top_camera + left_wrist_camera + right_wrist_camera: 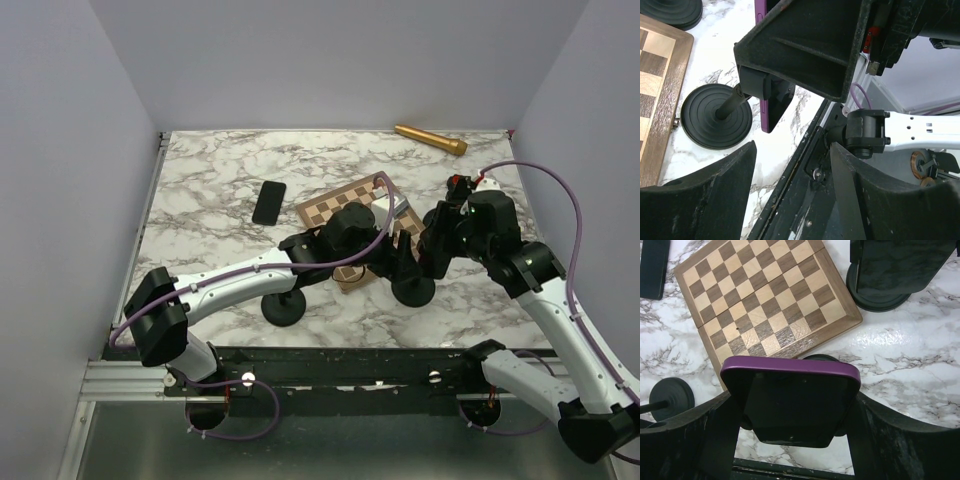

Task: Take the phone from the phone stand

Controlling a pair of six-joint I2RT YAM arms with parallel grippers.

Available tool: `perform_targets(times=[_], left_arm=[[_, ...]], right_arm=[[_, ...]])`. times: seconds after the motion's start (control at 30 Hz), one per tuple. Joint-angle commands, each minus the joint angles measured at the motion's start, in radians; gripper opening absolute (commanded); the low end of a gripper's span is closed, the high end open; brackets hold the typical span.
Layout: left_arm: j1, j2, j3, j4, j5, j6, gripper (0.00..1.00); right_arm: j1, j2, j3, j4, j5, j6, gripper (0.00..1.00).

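The phone [790, 400] has a purple case and a dark face, and stands upright in the clamp of a black phone stand. My right gripper [792, 410] is shut on the phone, one finger against each long side. In the left wrist view the phone's purple edge [771, 107] shows on the stand's pole, above the round base [715, 117], under the right gripper's finger [805, 45]. My left gripper [792, 200] is open and empty, just beside the stand. In the top view both grippers [400, 258] [436, 240] meet above the stand base [413, 292] and hide the phone.
A wooden chessboard [345, 212] lies just behind the stand. A black phone [268, 202] lies flat to its left. A second stand base [283, 308] sits near the front, a third [877, 295] just right of the chessboard. A gold cylinder [430, 138] lies at the back wall.
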Motion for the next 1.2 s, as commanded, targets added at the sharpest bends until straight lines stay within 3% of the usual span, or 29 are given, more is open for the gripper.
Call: perform_targets(times=[0.0, 0.13, 0.37, 0.5, 0.73, 0.83, 1.0, 1.17], left_arm=[[0.008, 0.009, 0.028, -0.002, 0.016, -0.005, 0.68], [0.019, 0.011, 0.028, 0.003, 0.027, -0.008, 0.67], [0.023, 0.028, 0.033, 0.012, 0.034, -0.007, 0.64], [0.029, 0.048, 0.052, 0.011, 0.040, -0.002, 0.64], [0.057, 0.096, 0.111, 0.008, 0.057, 0.027, 0.65], [0.070, 0.121, 0.128, 0.023, 0.073, 0.027, 0.63], [0.091, 0.156, 0.138, 0.041, 0.087, 0.029, 0.50], [0.094, 0.176, 0.146, 0.077, 0.098, 0.020, 0.51]], right_arm=[[0.004, 0.007, -0.013, 0.042, 0.026, -0.036, 0.79], [0.003, 0.006, -0.013, 0.054, 0.023, -0.033, 0.91], [0.003, -0.005, 0.006, 0.064, 0.040, -0.031, 0.88], [0.003, 0.013, -0.008, 0.068, 0.037, -0.032, 0.76], [0.004, -0.001, -0.018, 0.082, 0.014, -0.031, 0.28], [0.004, -0.005, -0.016, 0.088, 0.009, -0.033, 0.13], [0.004, 0.006, -0.009, 0.089, -0.011, -0.032, 0.03], [0.003, 0.003, -0.005, 0.090, -0.021, -0.031, 0.03]])
